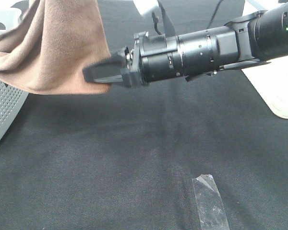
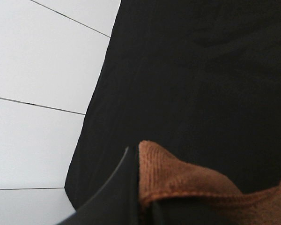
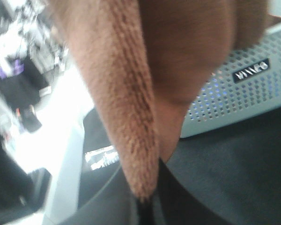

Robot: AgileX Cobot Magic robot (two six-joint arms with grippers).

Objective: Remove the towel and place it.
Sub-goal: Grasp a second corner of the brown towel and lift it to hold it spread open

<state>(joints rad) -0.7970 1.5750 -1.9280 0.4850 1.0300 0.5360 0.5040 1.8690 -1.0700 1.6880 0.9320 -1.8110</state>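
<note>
The brown towel (image 1: 62, 48) hangs over a grey perforated basket (image 1: 2, 105) at the back left and rises out of the top of the exterior view. My right gripper (image 1: 93, 73) reaches across from the right and is shut on the towel's lower right edge. The right wrist view shows the towel's stitched hem (image 3: 126, 93) pinched between the right gripper's (image 3: 147, 201) jaws. In the left wrist view a hemmed corner of the towel (image 2: 178, 178) sits clamped in my left gripper (image 2: 143, 206), above the black table cloth (image 2: 201, 70). The left arm is outside the exterior view.
The basket's wall (image 3: 243, 93) carries a small dark label. A clear plastic strip (image 1: 209, 199) lies on the black cloth near the front. A white object (image 1: 278, 86) sits at the right edge. White floor (image 2: 37, 70) shows beyond the table's edge.
</note>
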